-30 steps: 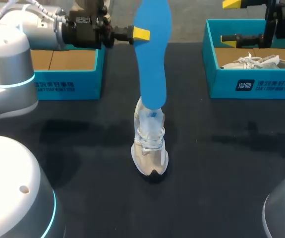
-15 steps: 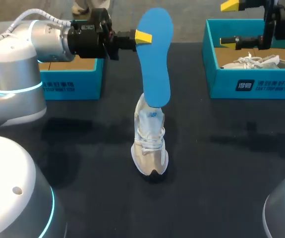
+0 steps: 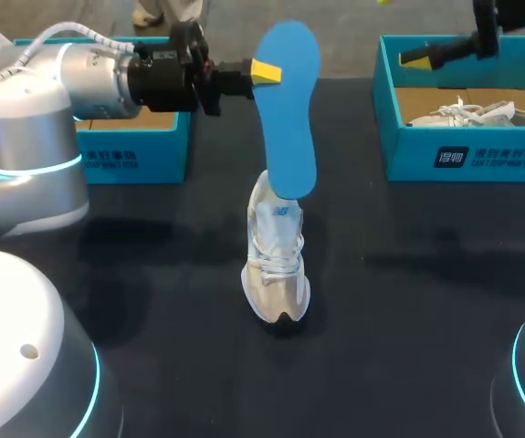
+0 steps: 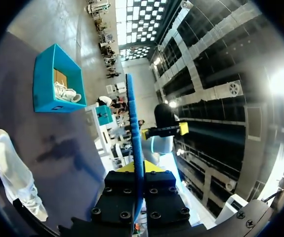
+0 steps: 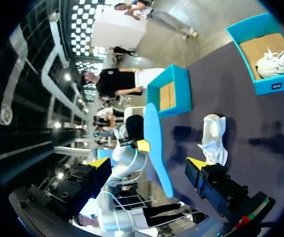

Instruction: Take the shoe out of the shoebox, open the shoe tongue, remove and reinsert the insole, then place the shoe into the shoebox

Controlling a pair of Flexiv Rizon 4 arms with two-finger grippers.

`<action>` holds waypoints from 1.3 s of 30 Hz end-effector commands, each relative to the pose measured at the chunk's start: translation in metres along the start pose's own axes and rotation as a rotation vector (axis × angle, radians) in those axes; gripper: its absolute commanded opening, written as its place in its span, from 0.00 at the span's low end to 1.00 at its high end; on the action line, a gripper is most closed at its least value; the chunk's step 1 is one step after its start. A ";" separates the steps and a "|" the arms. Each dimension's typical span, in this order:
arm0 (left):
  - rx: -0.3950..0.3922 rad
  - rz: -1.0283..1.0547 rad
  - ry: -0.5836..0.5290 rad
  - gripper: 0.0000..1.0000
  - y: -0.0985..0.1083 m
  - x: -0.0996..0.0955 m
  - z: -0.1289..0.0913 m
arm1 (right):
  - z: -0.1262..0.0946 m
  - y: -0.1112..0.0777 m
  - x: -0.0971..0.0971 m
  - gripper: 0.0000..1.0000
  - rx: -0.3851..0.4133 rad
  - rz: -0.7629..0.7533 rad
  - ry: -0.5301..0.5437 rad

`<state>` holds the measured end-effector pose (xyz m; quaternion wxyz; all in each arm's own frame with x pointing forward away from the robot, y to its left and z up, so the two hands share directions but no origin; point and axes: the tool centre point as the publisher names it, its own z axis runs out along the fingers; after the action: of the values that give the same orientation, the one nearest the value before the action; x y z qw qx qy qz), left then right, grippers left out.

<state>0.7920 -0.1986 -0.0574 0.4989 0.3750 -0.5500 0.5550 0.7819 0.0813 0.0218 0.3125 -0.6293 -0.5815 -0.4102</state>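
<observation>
The dark tabletop (image 3: 408, 319) fills most of the head view. The left arm (image 3: 52, 82) comes in from the upper left and reaches toward the top middle. Two teal shoeboxes stand at the far edge. The left shoebox (image 3: 125, 155) at upper left shows a bare cardboard floor, and the right shoebox (image 3: 481, 155) at upper right holds a second pale shoe (image 3: 481, 114).

The blue insole (image 3: 289, 100) stands nearly upright in the upper middle of the frame, its broad end up. Its narrow end overlaps the shoe's opening; whether it touches there cannot be told. The shoe (image 3: 278, 265), white and beige, sits on the tabletop at the centre, outside both boxes, with its toe toward the lower edge.

The left fingers (image 3: 264, 69) are clamped on the insole's edge near its top; in the left wrist view the insole runs edge-on between them. The right fingers (image 5: 197, 164) stand wide apart and hold nothing.
</observation>
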 end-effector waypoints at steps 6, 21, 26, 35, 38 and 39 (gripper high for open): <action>0.004 -0.027 0.002 0.00 -0.003 -0.011 0.002 | 0.010 -0.001 0.030 1.00 0.020 -0.031 -0.314; 0.010 -0.047 -0.004 0.00 -0.017 -0.017 0.009 | 0.034 -0.016 0.049 1.00 0.008 -0.035 -0.575; 0.011 -0.049 -0.011 0.00 -0.024 -0.018 0.009 | 0.045 -0.021 0.054 1.00 0.002 -0.027 -0.653; 0.018 -0.054 -0.013 0.00 -0.029 -0.019 0.009 | 0.059 -0.023 0.060 1.00 0.027 -0.047 -0.753; 0.021 -0.054 -0.013 0.00 -0.029 -0.019 0.010 | 0.062 -0.022 0.063 1.00 0.027 -0.054 -0.790; 0.023 -0.056 -0.014 0.00 -0.029 -0.019 0.010 | 0.063 -0.022 0.064 1.00 0.025 -0.057 -0.807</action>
<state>0.8229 -0.2127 -0.0678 0.5064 0.3989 -0.5372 0.5439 0.7642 0.1612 0.0436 0.1168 -0.7042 -0.6710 -0.2007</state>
